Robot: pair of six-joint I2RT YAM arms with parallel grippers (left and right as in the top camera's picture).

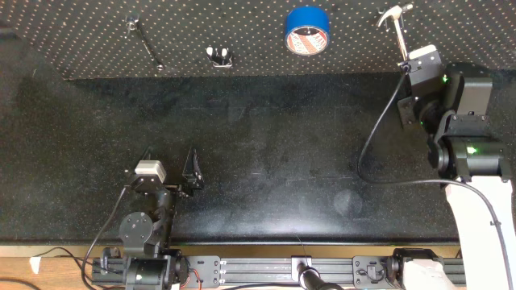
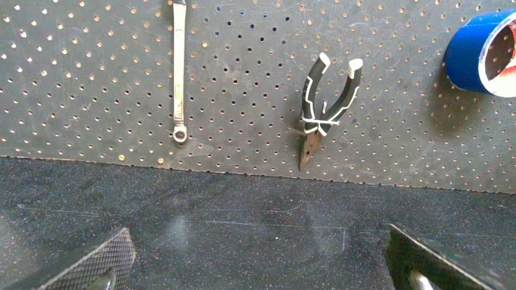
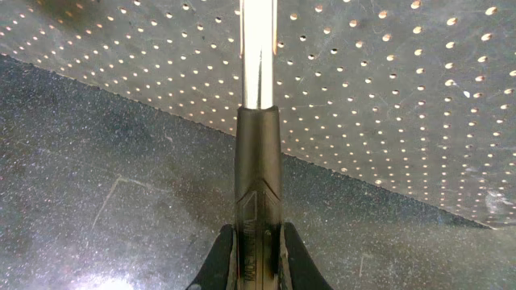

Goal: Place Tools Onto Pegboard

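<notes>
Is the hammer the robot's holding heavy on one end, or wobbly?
The hammer is probably head-heavy: the right gripper clamps the black handle, far from the metal head, so it may want to swing. It looks stiff, with a straight shiny shaft. The textured grip likely resists slipping.

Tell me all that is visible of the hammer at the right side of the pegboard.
The hammer has a shiny metal claw head and shaft and a black grip that looks rubbery. It stands head up against the pegboard, at its right end. The right gripper is shut on the lower grip. Whether a hook carries it cannot be seen.
</notes>
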